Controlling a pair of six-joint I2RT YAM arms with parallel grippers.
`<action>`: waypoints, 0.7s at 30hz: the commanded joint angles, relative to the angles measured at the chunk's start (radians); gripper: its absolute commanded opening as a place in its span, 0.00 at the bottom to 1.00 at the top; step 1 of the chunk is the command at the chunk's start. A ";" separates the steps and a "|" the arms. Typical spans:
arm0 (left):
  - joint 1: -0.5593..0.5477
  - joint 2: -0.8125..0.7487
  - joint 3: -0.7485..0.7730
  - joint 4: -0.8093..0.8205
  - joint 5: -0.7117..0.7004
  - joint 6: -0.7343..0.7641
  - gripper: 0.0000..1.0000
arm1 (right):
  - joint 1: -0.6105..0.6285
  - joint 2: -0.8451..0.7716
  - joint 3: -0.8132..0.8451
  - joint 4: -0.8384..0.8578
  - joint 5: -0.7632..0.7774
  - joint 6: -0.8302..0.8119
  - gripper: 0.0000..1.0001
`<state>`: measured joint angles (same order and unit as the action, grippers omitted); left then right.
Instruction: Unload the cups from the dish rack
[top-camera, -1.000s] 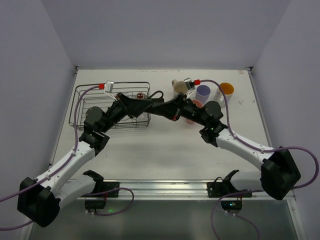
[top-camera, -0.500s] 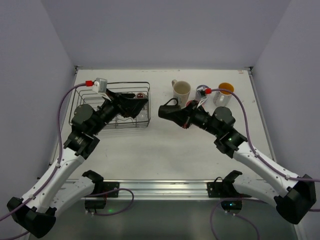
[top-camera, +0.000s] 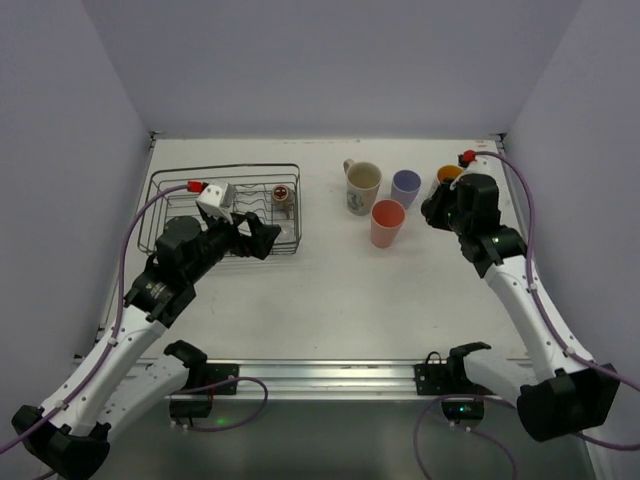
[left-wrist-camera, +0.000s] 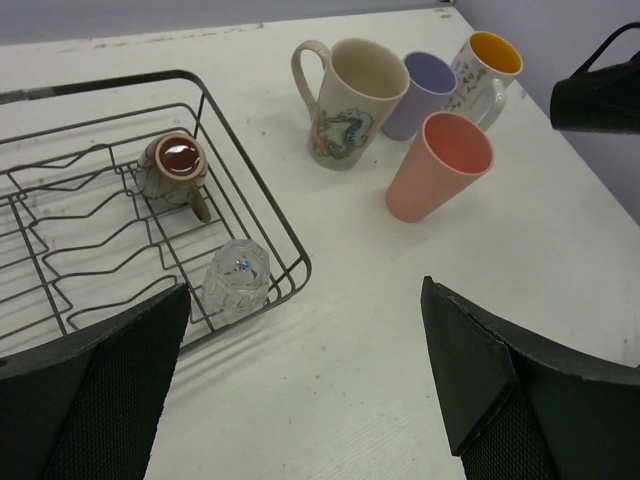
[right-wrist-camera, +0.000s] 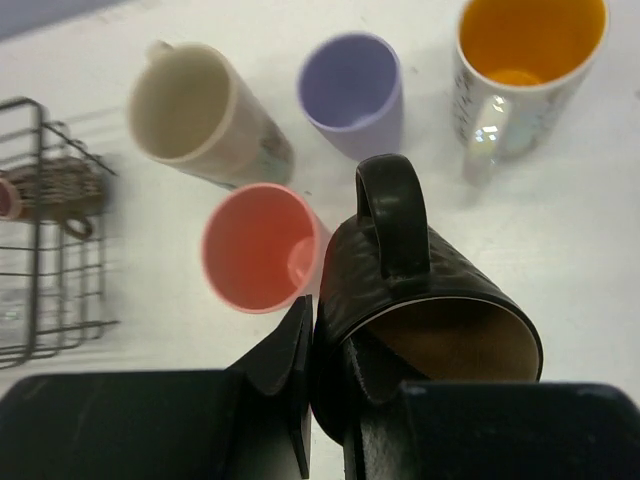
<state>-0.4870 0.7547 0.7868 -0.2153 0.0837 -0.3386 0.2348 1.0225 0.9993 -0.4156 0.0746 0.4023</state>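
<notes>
L pincer (left-wrist-camera: 305, 300) hovers w/ jaws wide apart, nothing between them. The clear glass (left-wrist-camera: 238, 280) lies just ahead of its left finger, inside the dish rack (left-wrist-camera: 100, 215) at the near corner. The brown cup (left-wrist-camera: 172, 165) stands on end farther ahead in the same rack, well apart from the fingers.

Ahead and to the right of this pincer, out on the table (top-camera: 340, 290), stand four cups: salmon-pink tumbler (left-wrist-camera: 440, 165) nearest, then cream printed mug (left-wrist-camera: 350, 100), lavender tumbler (left-wrist-camera: 425, 90) and pale mug w/ orange inside (left-wrist-camera: 490, 65) – all upright, close together.

R pincer (right-wrist-camera: 330, 370) is clamped on the wall of the black mug (right-wrist-camera: 400, 270) – mug tilted, handle pointing away from the wrist. It doesn't touch the table. Salmon tumbler sits just ahead-left of this pincer, lavender straight ahead, orange-lined mug ahead-right.
</notes>
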 joint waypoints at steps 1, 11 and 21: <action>-0.002 -0.003 0.003 -0.021 -0.025 0.084 1.00 | -0.047 0.108 0.044 -0.077 0.068 -0.069 0.00; -0.002 -0.006 -0.011 -0.048 -0.021 0.118 1.00 | -0.063 0.450 0.128 -0.089 0.002 -0.089 0.00; -0.001 0.006 -0.008 -0.061 -0.051 0.125 1.00 | -0.040 0.617 0.200 -0.118 0.077 -0.079 0.02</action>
<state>-0.4870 0.7555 0.7864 -0.2638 0.0525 -0.2417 0.1902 1.6268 1.1370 -0.5274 0.1024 0.3386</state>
